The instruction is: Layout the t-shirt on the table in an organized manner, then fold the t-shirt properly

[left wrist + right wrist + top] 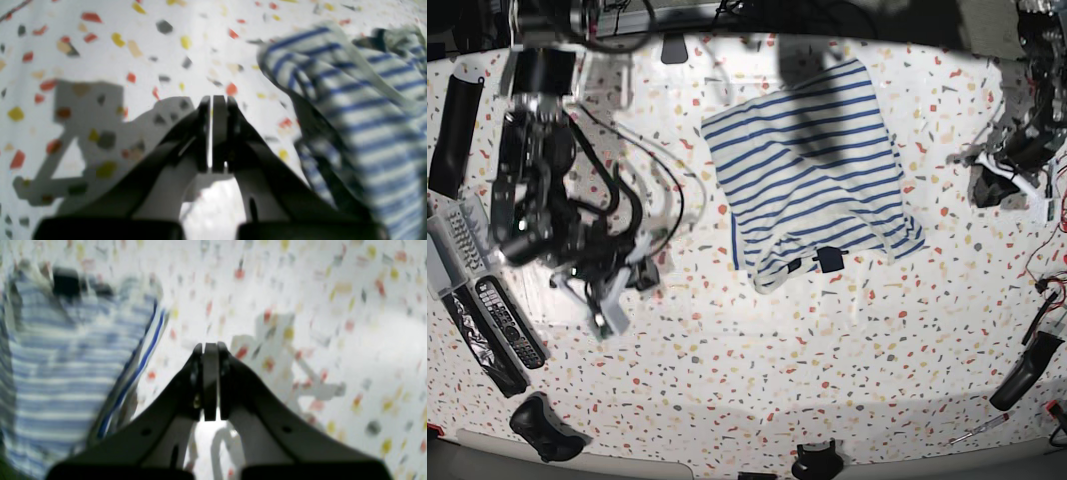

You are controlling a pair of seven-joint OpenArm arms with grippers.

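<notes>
The t-shirt (807, 175), white with thin blue stripes, lies in a rough rectangle on the terrazzo table (827, 370), with its dark tag (830, 260) at the near edge. My left gripper (213, 100) is shut and empty above bare table, with the t-shirt (367, 113) to its right, apart from it. In the base view the left gripper (997, 188) is at the far right. My right gripper (210, 347) is shut and empty, with the t-shirt (63, 360) to its left. In the base view the right gripper (612, 312) is at the left, well away from the shirt.
Remotes (497, 320) and black cases (455, 120) line the table's left edge. Cables (662, 190) lie at the table's right edge. A black tool (1027, 370) and a screwdriver (977, 430) lie at the near right.
</notes>
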